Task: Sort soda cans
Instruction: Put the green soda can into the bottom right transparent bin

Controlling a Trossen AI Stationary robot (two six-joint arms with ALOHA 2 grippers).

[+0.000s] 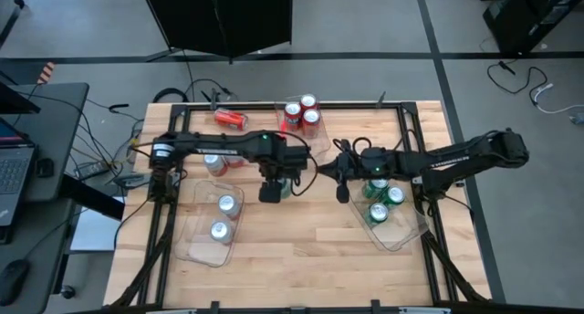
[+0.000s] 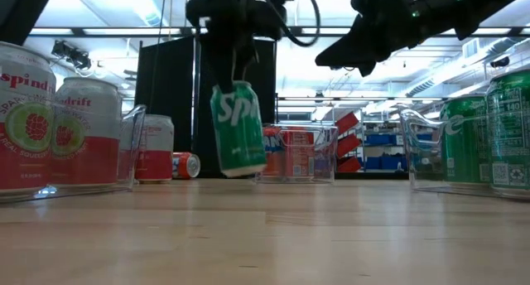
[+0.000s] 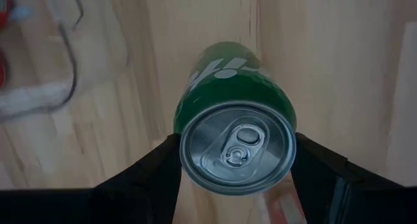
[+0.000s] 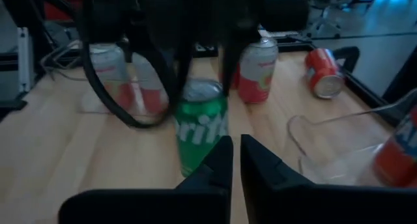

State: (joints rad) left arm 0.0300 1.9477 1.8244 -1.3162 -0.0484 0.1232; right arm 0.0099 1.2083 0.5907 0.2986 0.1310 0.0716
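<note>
Green cylindrical can [image 3: 238, 136], silver-topped, clamped in left pincer [image 3: 238, 165].

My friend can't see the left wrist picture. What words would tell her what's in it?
A green soda can is gripped at its rim between the left gripper's two dark jaws, silver top and pull tab facing the camera. Pale wooden table lies behind it.

The right gripper [image 4: 236, 160] has its two dark fingers pressed nearly together, with nothing between them. Just beyond hangs a green can [image 4: 201, 131] above the bench [image 4: 58, 165], the left gripper [image 4: 195, 61] clamped around its top. Behind the green can stands a pink-and-white can [image 4: 256, 71]; farther off a red can [image 4: 322, 73] lies on its side.
</note>
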